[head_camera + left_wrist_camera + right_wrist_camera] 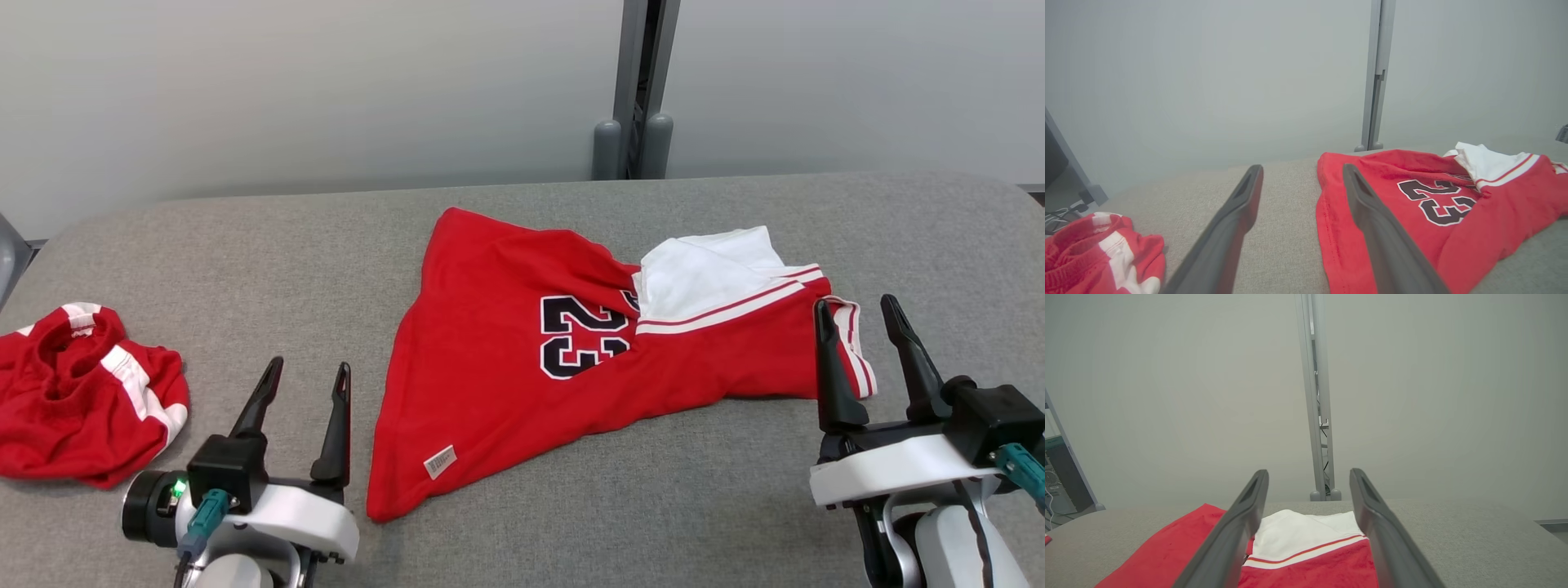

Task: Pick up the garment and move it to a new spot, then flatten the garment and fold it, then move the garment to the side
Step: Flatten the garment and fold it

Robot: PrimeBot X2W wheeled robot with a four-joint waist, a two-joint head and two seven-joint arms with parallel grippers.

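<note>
While both tools sit empty, the red jersey lies mid-surface, between them.

Left tool: fingers spread, nothing between them, just beside the jersey's near-left hem corner. No contact as far as I can tell.

Right tool: fingers spread, empty, at the jersey's right end by the striped trim. It isn't touching the jersey.

Progress, my read:
- Relocate: looks done, the jersey is down on open surface.
- Flatten: partial. The left half lies fairly smooth. The number print is creased on its right side, and a white panel is flipped over the upper right. The outline is skewed, roughly triangular, not squared up.
- Fold: no tidy fold yet.
- Move to the side: not done.

Left to do: pull out the right end, lay the white flap back, square the hems, fold, then shift aside.

A second red garment lies bunched at the far left edge, well apart from the jersey. I take it as outside this cycle.
</note>
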